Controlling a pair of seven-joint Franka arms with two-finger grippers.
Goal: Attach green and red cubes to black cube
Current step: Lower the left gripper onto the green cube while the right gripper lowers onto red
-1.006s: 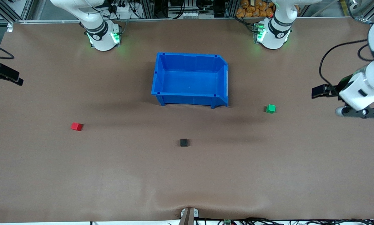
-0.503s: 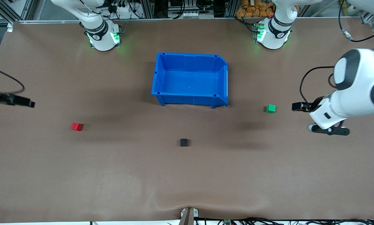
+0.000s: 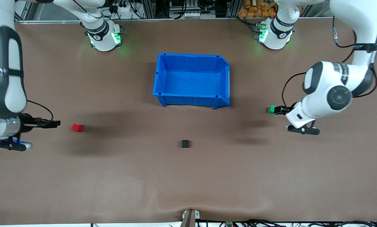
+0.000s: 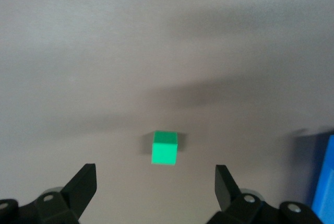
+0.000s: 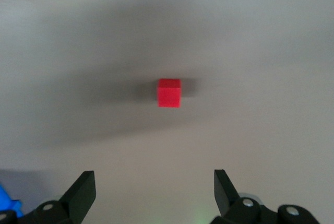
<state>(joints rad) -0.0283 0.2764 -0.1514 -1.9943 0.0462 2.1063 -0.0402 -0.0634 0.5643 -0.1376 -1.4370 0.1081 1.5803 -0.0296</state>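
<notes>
Right now, going arm by arm:
Left gripper (image 4: 154, 185): fingers spread wide, nothing between them, up in the air just beside the green cube (image 3: 272, 109) on the side toward the left arm's end of the table.
Green cube from the left wrist: it (image 4: 165, 148) lies straight ahead of the gap, on the centre line, its faces close to square with the fingers.
Right gripper (image 5: 154, 190): also wide open and empty, over the table just short of the red cube (image 3: 77, 127).
Red cube from the right wrist: it (image 5: 169, 93) is centred ahead of the gap but farther off than the green one is from its gripper.
Black cube (image 3: 185, 143): alone mid-table, between the two coloured cubes and nearer the front camera than both, well apart from each.
Which arm is nearer: left to green, right to red; left looks nearer to black.
Blue bin (image 3: 191, 80): farther from the front camera than all three cubes; by my reckoning it blocks neither approach.
In the way: nothing that I can see.
</notes>
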